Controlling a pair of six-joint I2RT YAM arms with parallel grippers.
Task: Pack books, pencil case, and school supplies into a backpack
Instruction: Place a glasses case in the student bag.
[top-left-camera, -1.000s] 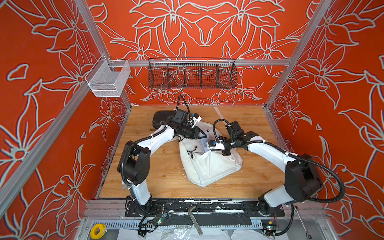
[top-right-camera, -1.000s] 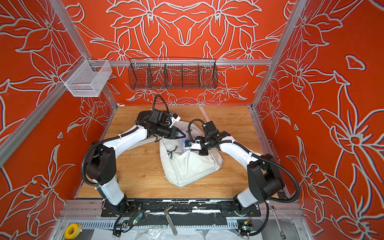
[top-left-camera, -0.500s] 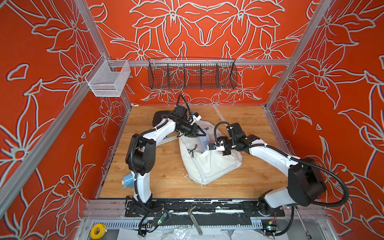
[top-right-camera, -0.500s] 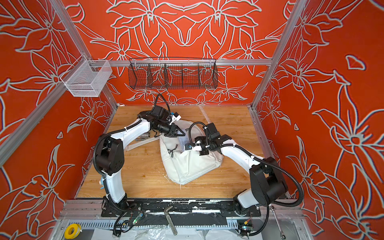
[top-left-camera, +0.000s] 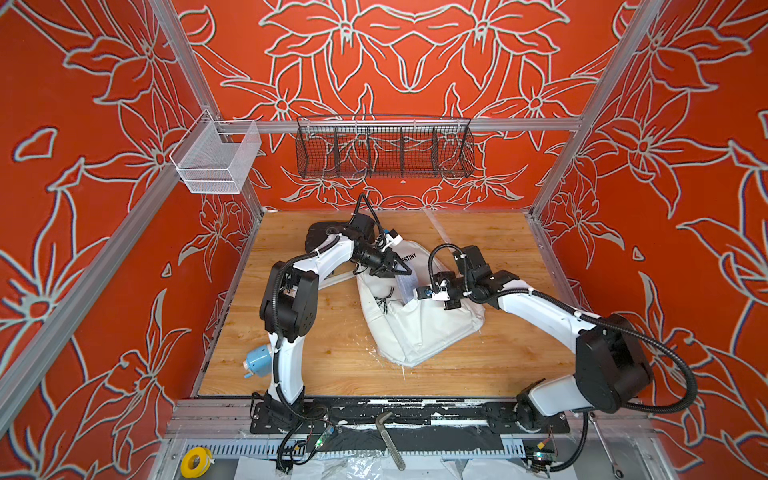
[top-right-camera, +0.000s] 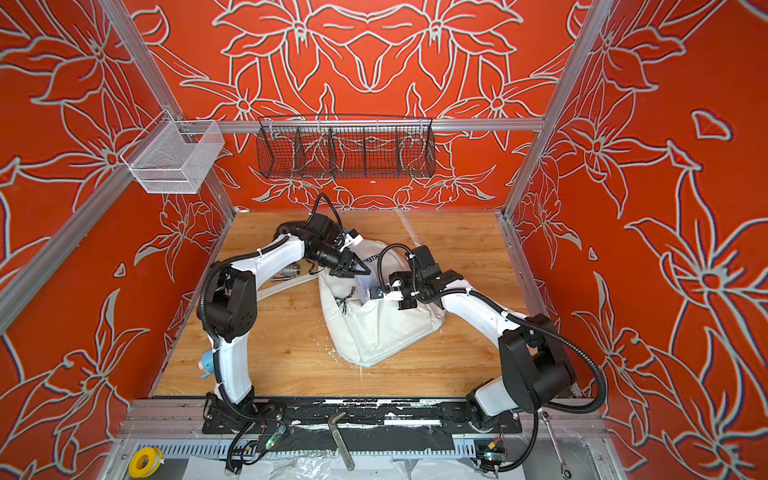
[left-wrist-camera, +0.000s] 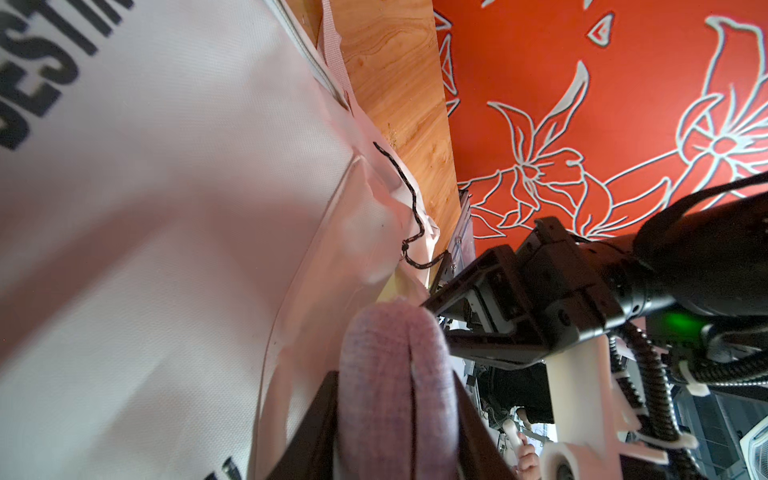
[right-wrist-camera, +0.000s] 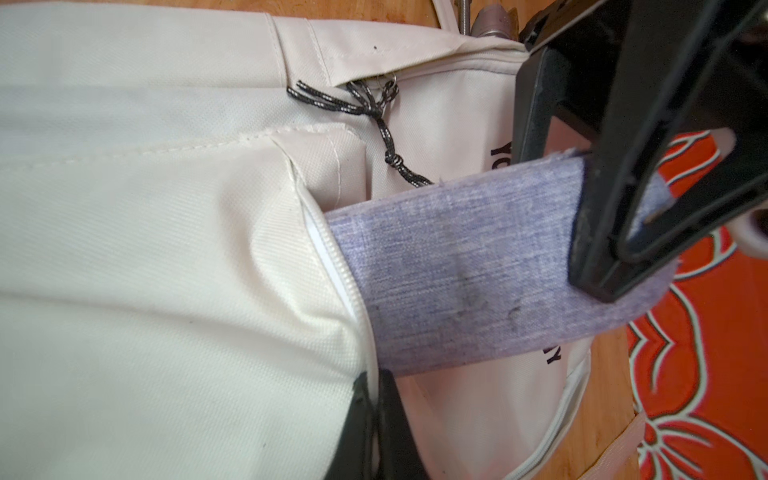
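The white backpack (top-left-camera: 419, 328) (top-right-camera: 374, 332) lies flat mid-table, its front pocket held agape. My left gripper (top-left-camera: 399, 268) (top-right-camera: 359, 270) (left-wrist-camera: 394, 382) is shut on the lilac-grey pencil case (top-left-camera: 404, 286) (left-wrist-camera: 386, 332) (right-wrist-camera: 457, 270), whose far end sits inside the pocket mouth. My right gripper (top-left-camera: 417, 292) (top-right-camera: 375, 292) (right-wrist-camera: 376, 386) is shut on the pocket's zipper edge, pulling it away from the bag's front. The light-blue pencil sharpener (top-left-camera: 258, 362) (top-right-camera: 206, 365) stands at the table's front left, by the left arm's base. The books are out of view.
A black hard case (top-left-camera: 320, 232) lies at the back, behind the left forearm. A grey metal fitting (top-right-camera: 291, 272) sits by the backpack's strap. A black wire basket (top-left-camera: 384, 147) and a white mesh bin (top-left-camera: 216, 160) hang on the walls.
The left elbow has swung up and inward, uncovering the sharpener. The left gripper has stayed nearly in place with the pencil case. The right gripper has stayed put.
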